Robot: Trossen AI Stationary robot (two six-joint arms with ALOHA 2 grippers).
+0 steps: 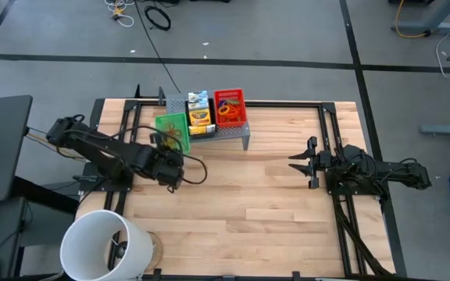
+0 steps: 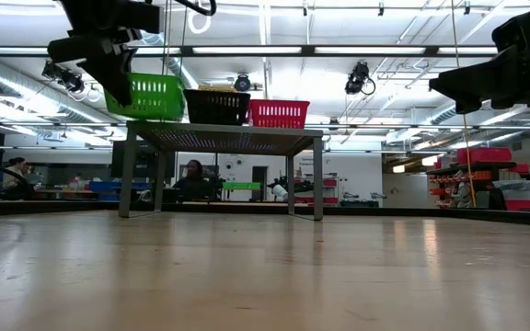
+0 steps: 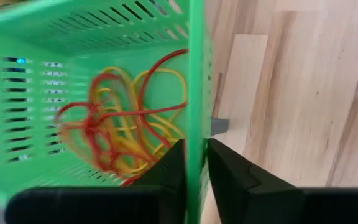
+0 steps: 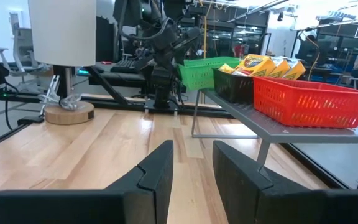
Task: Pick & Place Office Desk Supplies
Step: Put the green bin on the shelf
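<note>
Gripping the green tray by its side wall, left gripper fingers closed, at the riser's left end near the desk's far edge; rubber bands inside. Placing step judged in hand; next calls for setting the tray level on the riser and letting go. Waiting near right edge, right gripper fingers apart.

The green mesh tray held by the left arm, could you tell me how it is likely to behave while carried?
The green mesh tray looks light: the left end effector pinches just one thin wall. Gripped off-centre, it may tilt. The loose rubber bands inside would probably slide and bunch towards the lower side.
</note>
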